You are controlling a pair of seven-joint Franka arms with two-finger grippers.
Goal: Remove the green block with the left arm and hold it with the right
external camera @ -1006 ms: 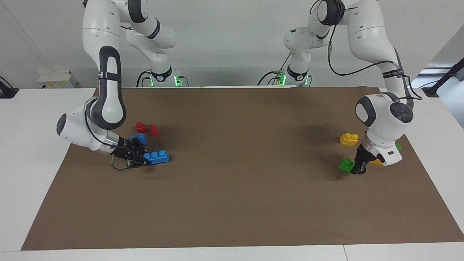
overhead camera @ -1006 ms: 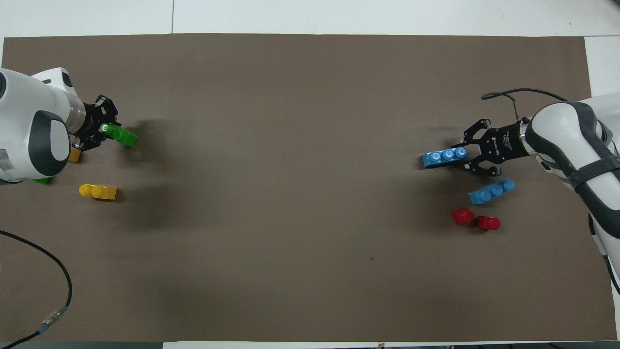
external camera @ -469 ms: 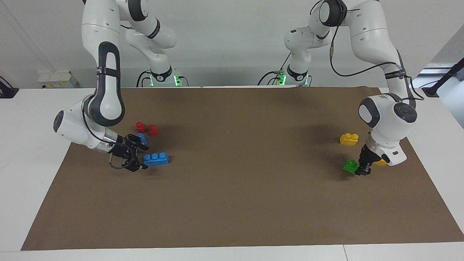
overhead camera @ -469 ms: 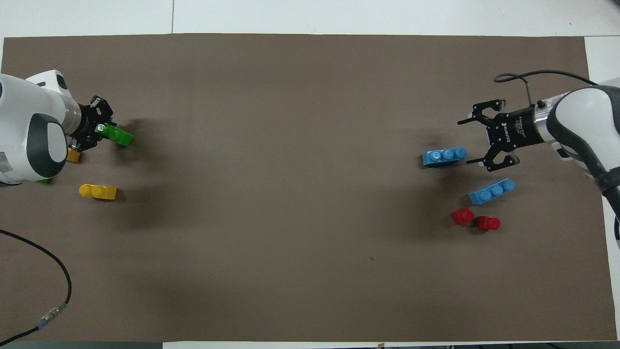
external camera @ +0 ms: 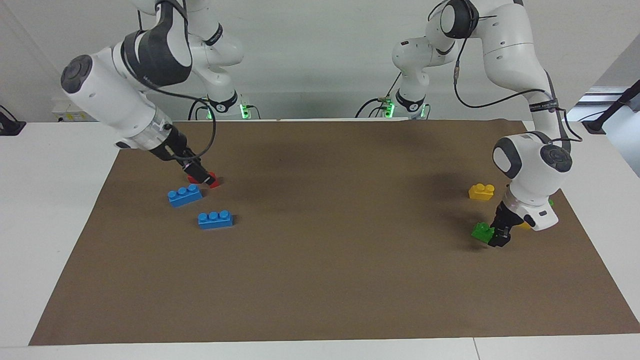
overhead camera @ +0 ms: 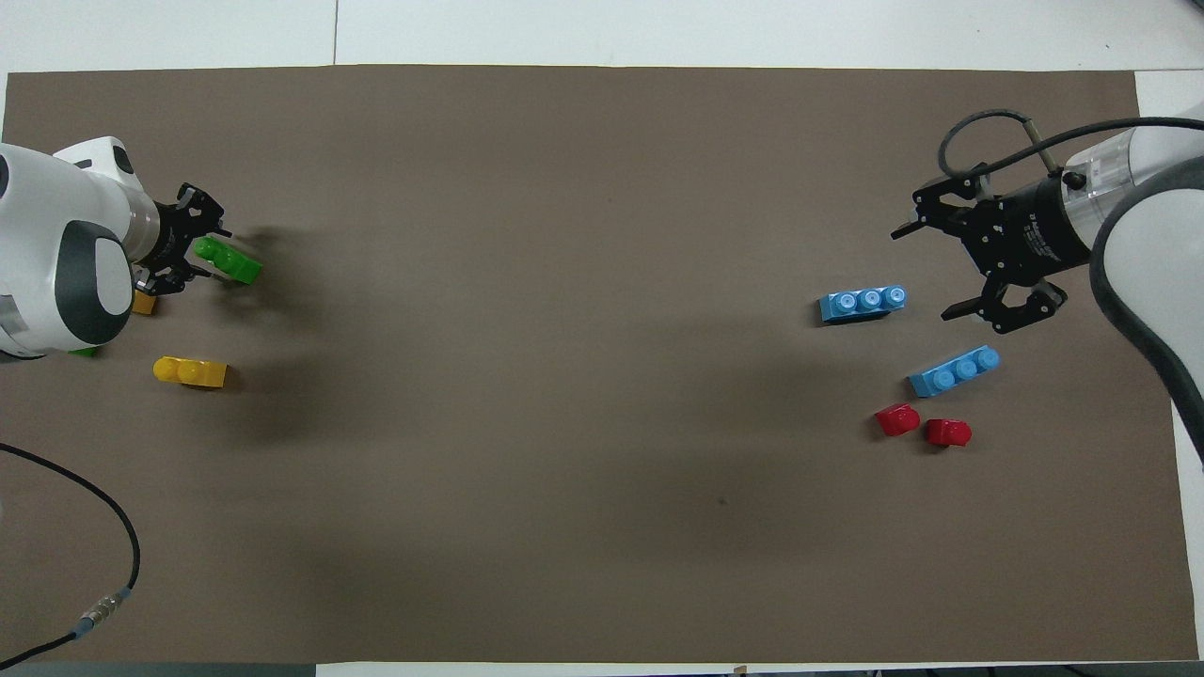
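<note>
Lifted high off the mat (external camera: 320,280) since a second ago and let go of the blue brick (external camera: 215,219): right claw (overhead camera: 926,271), now spread wide, empty, hanging over the blue bricks. Loosened too at the left arm's end of the table: left claw (external camera: 499,239), fingers seemingly parted, no longer pinching the green block (overhead camera: 229,262).

Judged nearly finished. Green block sitting alone on the mat, joined to no other brick, so removal looks done. Holding by the right arm apparently over as well, with that arm waiting well apart from the block. Probably left to do: draw the left claw back.

Green block resting low on the mat just at the left claw's fingertips, touching or almost so, farther from the robots than the yellow brick (external camera: 481,191).
</note>
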